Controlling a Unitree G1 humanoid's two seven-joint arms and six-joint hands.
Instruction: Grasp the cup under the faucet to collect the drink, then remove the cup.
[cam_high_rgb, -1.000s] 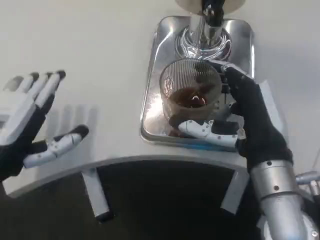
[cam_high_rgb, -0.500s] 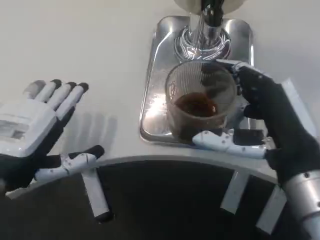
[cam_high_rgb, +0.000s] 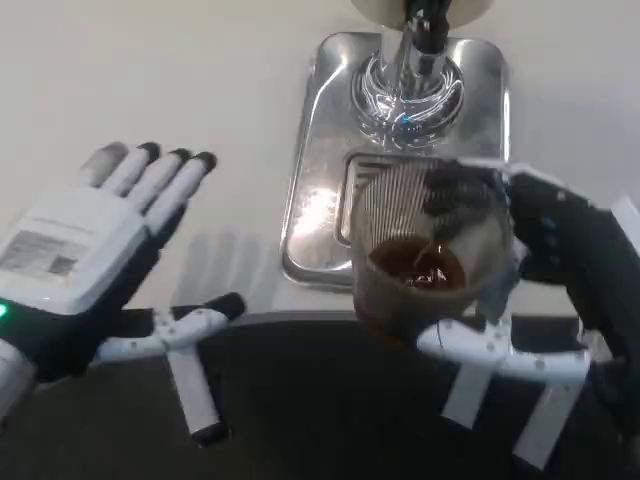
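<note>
A clear ribbed cup (cam_high_rgb: 425, 250) with dark brown drink in its bottom is lifted off the silver drip tray (cam_high_rgb: 320, 210), out over the table's front edge. My right hand (cam_high_rgb: 545, 270) grips it from the right, thumb across its near side and fingers behind its far side. The chrome faucet (cam_high_rgb: 412, 60) stands at the tray's back, now apart from the cup. My left hand (cam_high_rgb: 95, 255) hovers open over the table at the left, fingers spread, holding nothing.
The white table's curved front edge (cam_high_rgb: 260, 318) runs under both hands, with dark floor and white table legs (cam_high_rgb: 190, 385) below. Bare tabletop lies left of the tray.
My right hand has carried the cup back from under the faucet, off the tray and toward me. My left hand has moved up and to the right.
</note>
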